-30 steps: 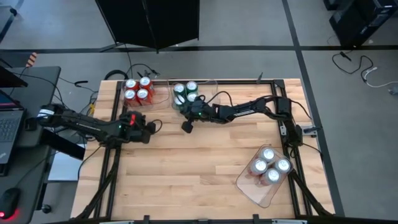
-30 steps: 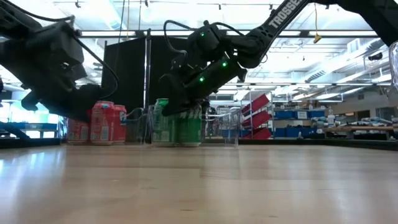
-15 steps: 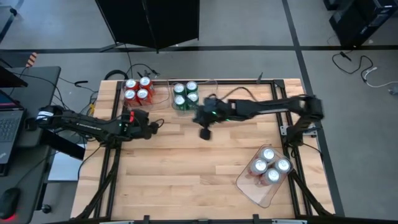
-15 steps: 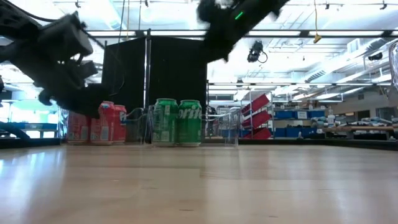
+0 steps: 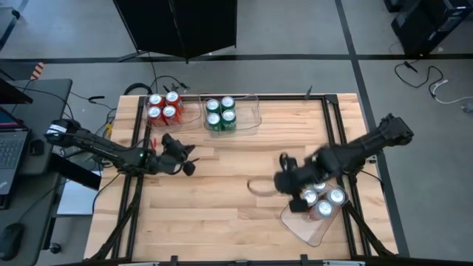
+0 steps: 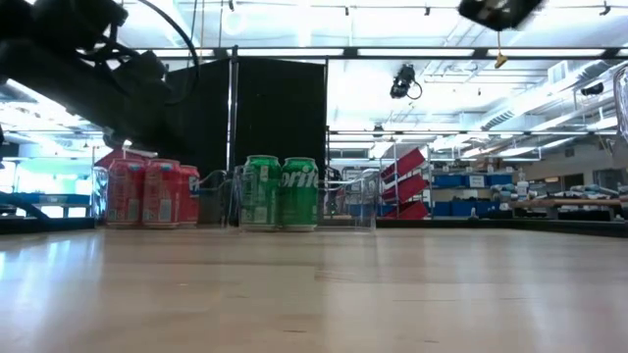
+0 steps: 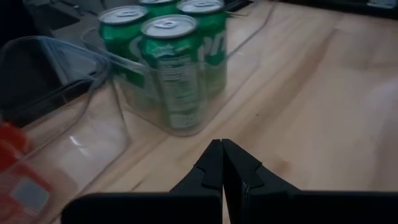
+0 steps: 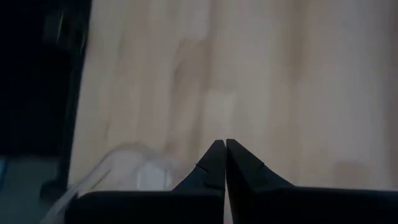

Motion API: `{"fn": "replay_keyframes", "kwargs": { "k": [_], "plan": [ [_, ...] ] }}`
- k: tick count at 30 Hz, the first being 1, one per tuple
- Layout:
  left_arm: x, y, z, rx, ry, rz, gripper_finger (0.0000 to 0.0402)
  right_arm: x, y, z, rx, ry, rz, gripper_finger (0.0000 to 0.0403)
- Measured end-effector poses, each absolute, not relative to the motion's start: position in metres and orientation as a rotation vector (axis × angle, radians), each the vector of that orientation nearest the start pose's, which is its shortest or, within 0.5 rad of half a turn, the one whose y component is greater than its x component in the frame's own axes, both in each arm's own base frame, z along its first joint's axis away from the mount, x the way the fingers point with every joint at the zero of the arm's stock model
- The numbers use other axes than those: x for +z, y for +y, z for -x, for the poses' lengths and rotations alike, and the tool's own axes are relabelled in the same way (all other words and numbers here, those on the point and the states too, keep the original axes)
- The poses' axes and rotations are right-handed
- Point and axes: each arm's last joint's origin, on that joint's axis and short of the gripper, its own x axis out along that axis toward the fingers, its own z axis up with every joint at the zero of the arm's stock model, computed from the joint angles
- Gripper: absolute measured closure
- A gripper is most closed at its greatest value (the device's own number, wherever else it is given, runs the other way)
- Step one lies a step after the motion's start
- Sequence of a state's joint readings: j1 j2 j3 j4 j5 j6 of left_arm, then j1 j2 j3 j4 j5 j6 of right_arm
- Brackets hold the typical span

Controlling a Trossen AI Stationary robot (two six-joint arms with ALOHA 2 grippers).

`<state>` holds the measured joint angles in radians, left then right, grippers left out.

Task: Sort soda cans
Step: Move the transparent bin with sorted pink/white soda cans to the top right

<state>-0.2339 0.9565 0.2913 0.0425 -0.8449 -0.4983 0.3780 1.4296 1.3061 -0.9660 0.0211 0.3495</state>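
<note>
Now all twelve cans stand in three groups of four on the bench (image 5: 222,192). The red cans (image 5: 163,106) sit at the far left corner, packed two by two; in the low view they show as a red cluster (image 6: 147,193) at the back. Just beside them, the green cans (image 5: 221,114) stand together inside a clear tray (image 5: 251,118) along the far edge, and the low view shows them (image 6: 281,193) upright and touching. The silver cans (image 5: 322,199) stand in another tray (image 5: 310,230) that lies at an angle near the front right corner.

The left gripper (image 5: 188,158) hangs above the bench's left side, in front of the red cans and well apart from them. Its fingers (image 7: 214,165) are pressed together with nothing between them, and its wrist view looks past them to the green cans (image 7: 168,59) in their tray (image 7: 124,118).

The right gripper (image 5: 283,177) is over the bench just beside the silver cans' tray, on the side toward the bench's middle. Its fingers (image 8: 219,162) are likewise pressed together and empty, above bare wood, with a pale curved tray edge (image 8: 124,163) below them.
</note>
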Motion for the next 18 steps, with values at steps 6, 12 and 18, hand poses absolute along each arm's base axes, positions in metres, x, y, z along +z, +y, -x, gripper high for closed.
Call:
{"fn": "replay_keyframes", "kwargs": {
  "k": [6,12,18],
  "plan": [
    [0.163,-0.024,-0.167,0.66,0.398,0.134,0.0401,0.276,0.143,-0.257,0.227,1.313,-0.059,0.0403],
    [0.163,-0.027,-0.167,0.644,0.4,0.133,0.0401,0.244,0.156,-0.264,0.223,1.49,-0.061,0.0403],
    [0.163,-0.028,-0.167,0.634,0.4,0.13,0.0401,0.221,0.148,-0.284,0.271,1.536,-0.032,0.0403]
  ]
}}
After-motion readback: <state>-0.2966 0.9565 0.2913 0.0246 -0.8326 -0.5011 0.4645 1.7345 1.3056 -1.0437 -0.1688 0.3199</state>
